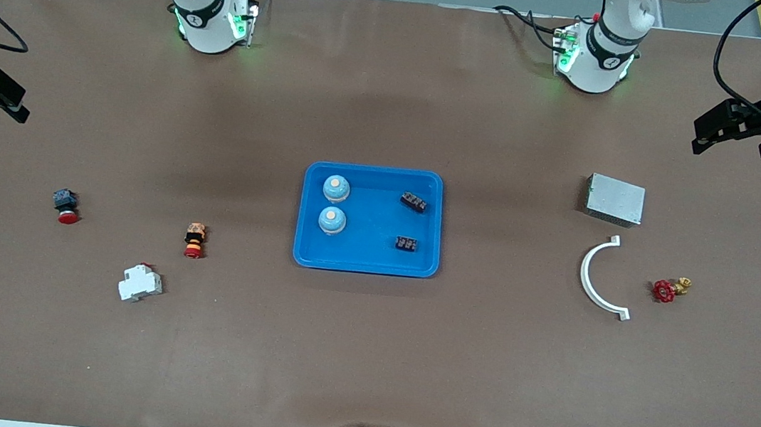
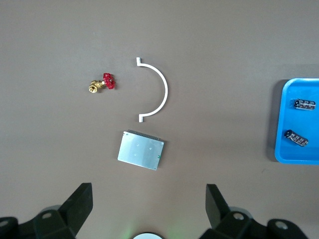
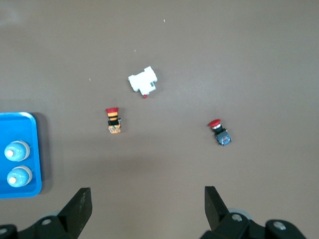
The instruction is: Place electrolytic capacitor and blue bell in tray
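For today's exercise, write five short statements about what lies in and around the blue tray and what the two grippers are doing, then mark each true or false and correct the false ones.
1. Two blue bells sit in the tray. True.
2. The two dark capacitor parts lie on the table beside the tray. False: both lie inside the tray, toward the left arm's end.
3. The left gripper holds the grey metal box. False: its jaws are open and empty, above the table near the box.
4. The white curved piece lies between the grey metal box and the red-handled valve, touching neither. True.
5. The right gripper is shut on the white breaker. False: it is open and empty, and the breaker rests on the table.
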Motion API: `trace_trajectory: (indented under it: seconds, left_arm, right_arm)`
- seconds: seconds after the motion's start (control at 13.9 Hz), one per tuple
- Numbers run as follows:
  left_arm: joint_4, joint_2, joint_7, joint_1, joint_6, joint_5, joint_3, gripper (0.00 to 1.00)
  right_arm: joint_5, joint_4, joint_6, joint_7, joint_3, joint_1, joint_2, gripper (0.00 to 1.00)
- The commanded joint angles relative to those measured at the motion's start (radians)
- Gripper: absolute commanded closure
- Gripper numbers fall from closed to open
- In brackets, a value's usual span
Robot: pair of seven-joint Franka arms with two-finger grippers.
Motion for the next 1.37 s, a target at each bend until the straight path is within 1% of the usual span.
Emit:
trace_trajectory:
  seconds: [0.0, 0.29, 0.36, 0.5, 0.58, 1.3]
  left_arm:
    - [0.026, 0.013, 0.023, 0.01, -0.001, -0.019, 0.001, 0.0]
    - [0.026, 0.018, 0.023, 0.01, 0.023, -0.019, 0.007, 0.0]
    - [0.026, 0.024, 0.023, 0.013, 0.028, -0.017, -0.002, 0.0]
    - [0.024, 0.026, 0.023, 0.053, 0.022, -0.021, -0.054, 0.0]
    - [0.026, 0.024, 0.023, 0.057, 0.014, -0.021, -0.062, 0.0]
    - [0.026, 0.02, 0.021, 0.062, 0.009, -0.021, -0.06, 0.0]
  right_arm:
    - [-0.007, 0.014, -0.017, 0.018, 0.005, -0.006, 0.004, 0.0]
    - [-0.007, 0.012, -0.022, 0.017, 0.005, -0.005, 0.004, 0.0]
    - [-0.007, 0.012, -0.034, 0.017, 0.005, -0.002, 0.004, 0.0]
    - [-0.007, 0.012, -0.05, 0.017, 0.005, 0.003, 0.004, 0.0]
    - [-0.007, 0.014, -0.051, 0.015, 0.005, 0.003, 0.004, 0.0]
    - [-0.006, 0.017, -0.071, 0.015, 0.005, 0.001, 0.004, 0.0]
